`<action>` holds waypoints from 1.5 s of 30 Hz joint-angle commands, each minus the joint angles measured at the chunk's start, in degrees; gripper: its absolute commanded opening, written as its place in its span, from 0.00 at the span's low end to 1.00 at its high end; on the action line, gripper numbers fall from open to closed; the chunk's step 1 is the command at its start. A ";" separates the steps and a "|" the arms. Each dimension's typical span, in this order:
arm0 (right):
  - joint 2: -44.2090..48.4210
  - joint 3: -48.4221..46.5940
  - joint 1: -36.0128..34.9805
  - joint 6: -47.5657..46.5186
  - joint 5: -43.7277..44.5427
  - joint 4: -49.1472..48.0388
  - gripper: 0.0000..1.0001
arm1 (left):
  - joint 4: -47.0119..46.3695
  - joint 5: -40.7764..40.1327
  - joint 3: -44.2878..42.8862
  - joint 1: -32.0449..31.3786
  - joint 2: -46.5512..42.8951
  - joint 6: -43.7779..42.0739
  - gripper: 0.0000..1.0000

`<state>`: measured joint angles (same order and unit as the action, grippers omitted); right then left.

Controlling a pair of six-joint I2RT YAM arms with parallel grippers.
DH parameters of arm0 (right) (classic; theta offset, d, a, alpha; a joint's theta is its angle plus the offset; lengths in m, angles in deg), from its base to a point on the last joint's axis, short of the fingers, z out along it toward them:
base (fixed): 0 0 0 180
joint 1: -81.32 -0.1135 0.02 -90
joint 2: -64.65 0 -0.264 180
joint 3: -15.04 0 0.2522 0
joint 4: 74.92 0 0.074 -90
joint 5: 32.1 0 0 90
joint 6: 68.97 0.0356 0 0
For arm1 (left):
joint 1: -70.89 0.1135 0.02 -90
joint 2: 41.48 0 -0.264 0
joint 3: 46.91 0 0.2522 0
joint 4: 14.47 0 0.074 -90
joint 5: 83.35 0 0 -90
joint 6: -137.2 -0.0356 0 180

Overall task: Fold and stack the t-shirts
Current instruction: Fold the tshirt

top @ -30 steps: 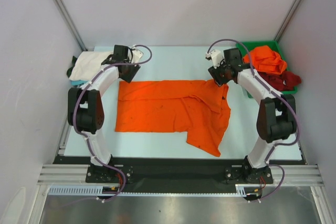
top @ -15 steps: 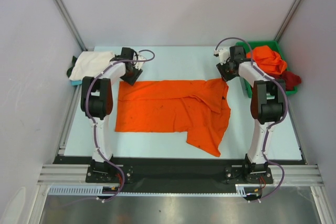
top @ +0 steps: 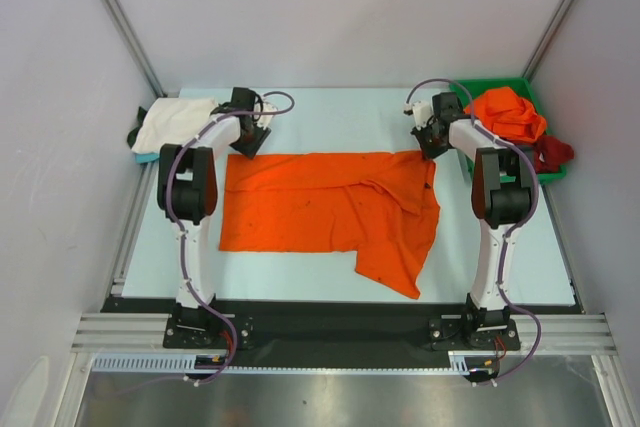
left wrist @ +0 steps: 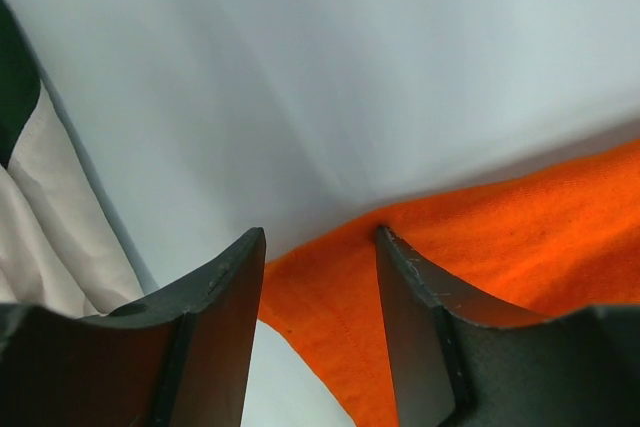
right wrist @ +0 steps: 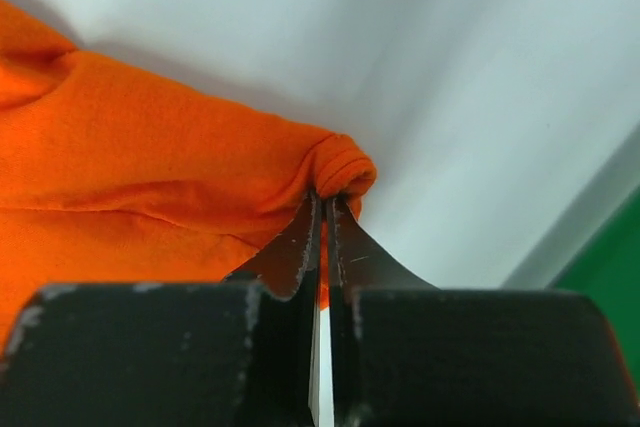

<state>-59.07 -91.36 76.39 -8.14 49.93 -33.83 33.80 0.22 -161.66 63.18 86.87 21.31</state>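
Orange t-shirt is found spread across the middle of the bench, between the two arms. Nearest the arm bases, its right side is seen doubled over, with a loose flap drooping toward the near edge, while the left part lies flat and square.

The cloth is judged to be light, thin and quite limp (it bunches wherever it is pinched). No shape can be expected to be kept once it is lifted, and a hold at one point alone would let it sag and twist. It is not thought fragile, and a firm pinch is judged enough against slipping.

Farther on, the two far corners are attended to. The left pincer stands apart, its fingers on either side of the far left corner, which lies on the bench between them and is not yet gripped. The right pincer is pressed together on a small bunched fold of the far right corner. These two corners, taken together, are judged the best hold, since the far edge can then be kept taut and drawn over as one.

Beyond, at the far left, a white t-shirt is laid over something dark that cannot be made out. At the far right, a second orange t-shirt and a dark red t-shirt are crumpled in the green bin.
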 commanded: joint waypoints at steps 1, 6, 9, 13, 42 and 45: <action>-2.14 -2.63 1.41 -0.71 2.60 -1.58 0.00 | -0.93 -1.82 -2.28 0.67 3.13 0.49 0.53; -3.37 -3.07 2.55 -2.38 4.63 -2.55 0.00 | -1.28 -2.70 -6.05 0.67 5.85 0.23 0.52; -3.37 -3.25 2.82 -2.74 5.42 -2.63 0.00 | -1.45 -2.79 -7.99 0.67 6.73 0.22 0.52; -3.28 -3.77 2.73 -2.47 5.68 -3.42 0.00 | -2.24 -3.05 -10.36 0.59 7.87 0.05 0.54; 18.78 2.72 -8.69 -10.38 -10.39 13.43 0.38 | 7.68 10.47 7.91 0.94 -16.38 5.41 0.48; 19.30 5.80 -11.85 -10.74 -14.26 16.61 0.36 | 7.34 11.27 11.77 0.94 -17.26 5.94 0.45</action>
<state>-40.44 -88.56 66.62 -16.16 42.26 -25.15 39.11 6.97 -152.46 63.86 72.95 25.22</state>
